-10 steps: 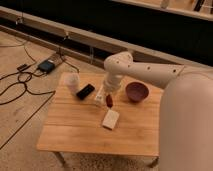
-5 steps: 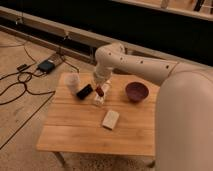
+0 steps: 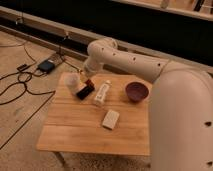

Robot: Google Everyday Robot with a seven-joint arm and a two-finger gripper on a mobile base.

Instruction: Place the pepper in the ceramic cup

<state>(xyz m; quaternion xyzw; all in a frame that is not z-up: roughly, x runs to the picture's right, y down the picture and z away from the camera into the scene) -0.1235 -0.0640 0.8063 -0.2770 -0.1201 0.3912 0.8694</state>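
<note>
Arm [image 3: 125, 61] bent low across table [image 3: 82, 131] — pincer [image 3: 86, 80] just beside ceramic cup [image 3: 73, 81].

The smooth off-white gripper [image 3: 86, 79] hangs over a matt pale wooden table [image 3: 80, 130]; just right of it lies a white plastic tube [image 3: 102, 93].

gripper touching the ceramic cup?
Cannot tell. In the camera view the gripper sits right beside the ceramic cup, with no gap or contact plainly visible.
</note>
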